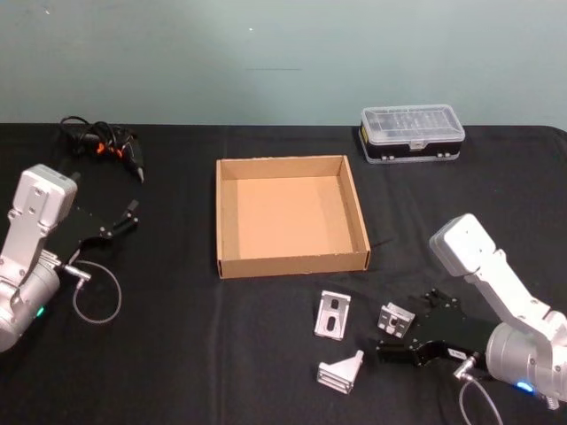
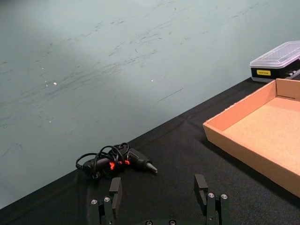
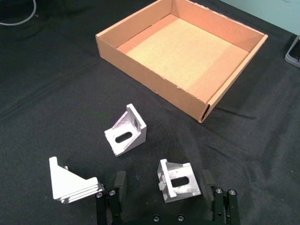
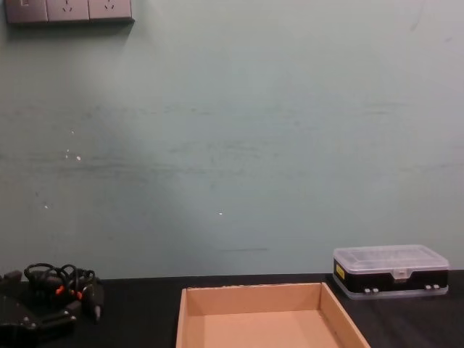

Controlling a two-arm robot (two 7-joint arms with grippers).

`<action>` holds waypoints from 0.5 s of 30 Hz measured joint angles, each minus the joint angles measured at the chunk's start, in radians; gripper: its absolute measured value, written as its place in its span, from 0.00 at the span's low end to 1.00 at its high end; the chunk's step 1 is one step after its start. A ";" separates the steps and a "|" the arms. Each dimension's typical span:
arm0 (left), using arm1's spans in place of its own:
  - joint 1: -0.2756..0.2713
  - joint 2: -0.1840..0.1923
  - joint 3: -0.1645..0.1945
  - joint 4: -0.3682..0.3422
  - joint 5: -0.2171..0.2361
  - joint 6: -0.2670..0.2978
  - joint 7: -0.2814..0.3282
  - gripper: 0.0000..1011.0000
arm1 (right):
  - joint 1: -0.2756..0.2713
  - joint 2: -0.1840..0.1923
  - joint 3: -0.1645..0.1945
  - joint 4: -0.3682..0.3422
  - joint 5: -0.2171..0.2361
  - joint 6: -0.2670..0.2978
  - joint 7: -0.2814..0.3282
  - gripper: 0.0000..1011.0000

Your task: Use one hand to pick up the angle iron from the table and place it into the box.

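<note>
Your right gripper [image 3: 163, 183] is low over the near part of the black worktop [image 1: 177, 354], fingers [image 3: 119, 181] spread wide either side of one angle iron [image 3: 176, 180] with a gap on each side; their roots are cut off from view. Two other brackets [image 3: 125, 132] lie just beside it, all short of the cardboard box [image 1: 292, 264]. Your left gripper [image 1: 127, 218] sits parked far left, fingers spread on nothing; beyond the box stand a plastic case [image 1: 412, 133] and a teal wall [image 4: 232, 145].
</note>
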 joint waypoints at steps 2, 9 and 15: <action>0.000 0.000 0.000 0.000 0.000 0.000 0.000 1.00 | 0.005 -0.009 -0.004 0.009 -0.010 0.000 0.003 0.99; 0.000 0.000 0.000 0.000 0.000 0.000 0.000 1.00 | 0.017 -0.040 -0.005 0.034 -0.027 -0.003 0.013 0.99; 0.000 0.000 0.000 0.000 0.000 0.000 0.000 1.00 | 0.017 -0.044 -0.003 0.038 -0.028 -0.005 0.014 0.99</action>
